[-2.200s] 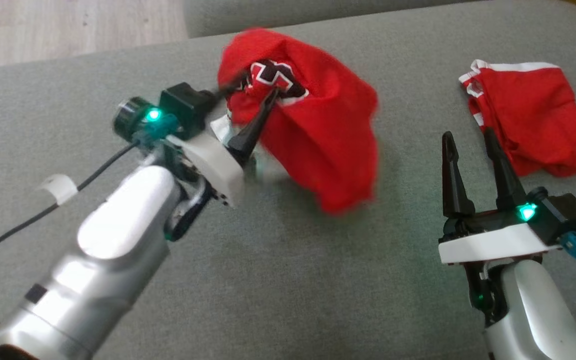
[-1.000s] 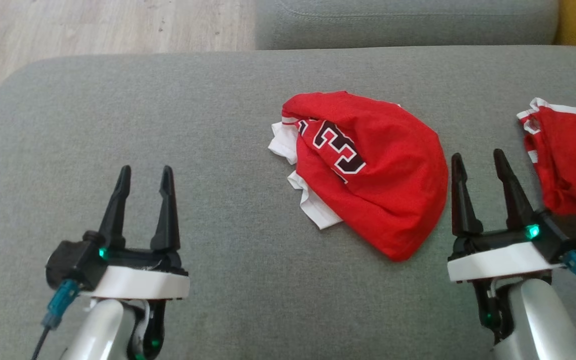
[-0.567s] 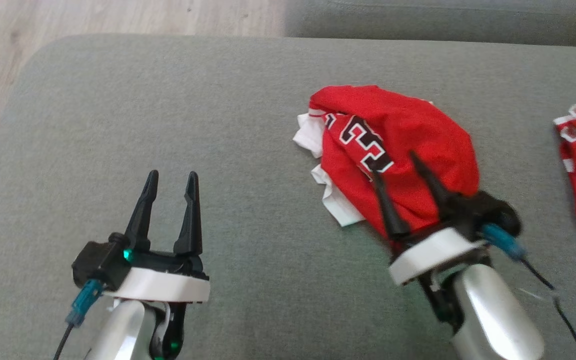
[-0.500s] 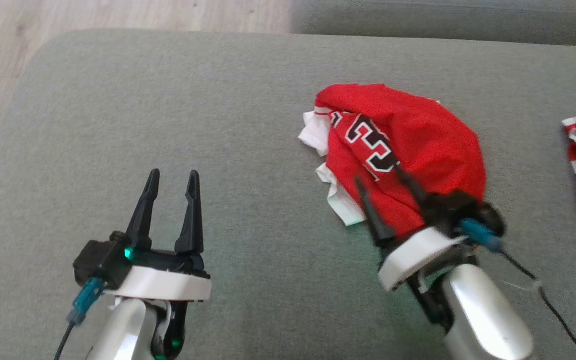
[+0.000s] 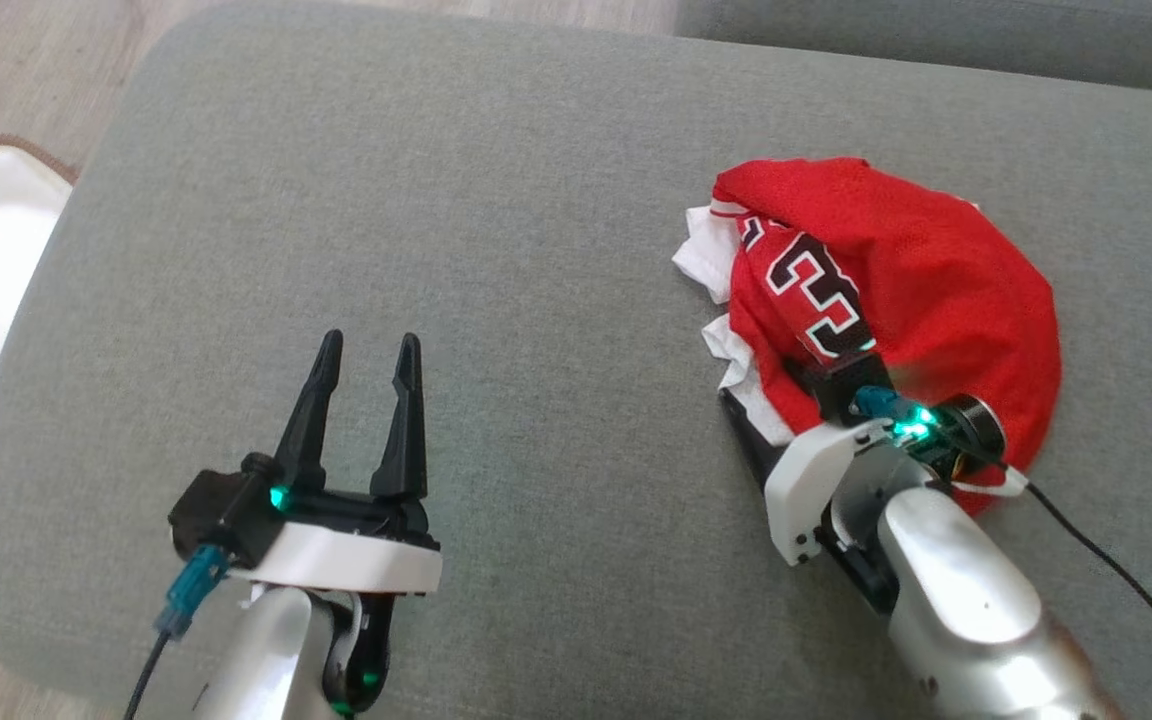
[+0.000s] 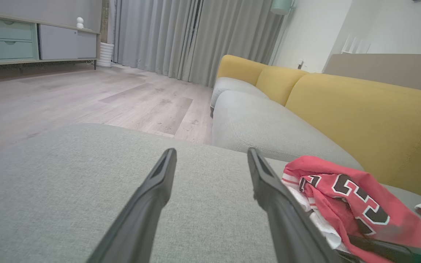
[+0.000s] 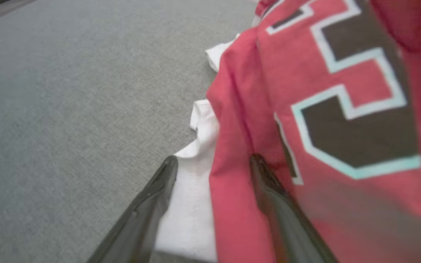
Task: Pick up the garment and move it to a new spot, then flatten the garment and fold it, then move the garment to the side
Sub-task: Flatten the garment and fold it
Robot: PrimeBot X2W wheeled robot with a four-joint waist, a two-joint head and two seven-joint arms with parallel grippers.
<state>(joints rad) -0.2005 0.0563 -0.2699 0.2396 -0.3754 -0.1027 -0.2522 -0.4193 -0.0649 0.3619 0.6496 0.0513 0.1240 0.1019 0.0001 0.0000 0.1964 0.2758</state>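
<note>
Red garment (image 5: 936,270) bunched on the right of the grey cushion (image 5: 436,200), its near edge straddled by the spread fingers of the right gripper (image 7: 213,160), left gripper (image 5: 366,345) held wide and empty, well apart

Black digit 3 (image 5: 816,295) with white outline, printed on the red garment (image 5: 956,290), second character (image 5: 751,234) beside it half hidden in a fold, cannot be read with certainty
</note>
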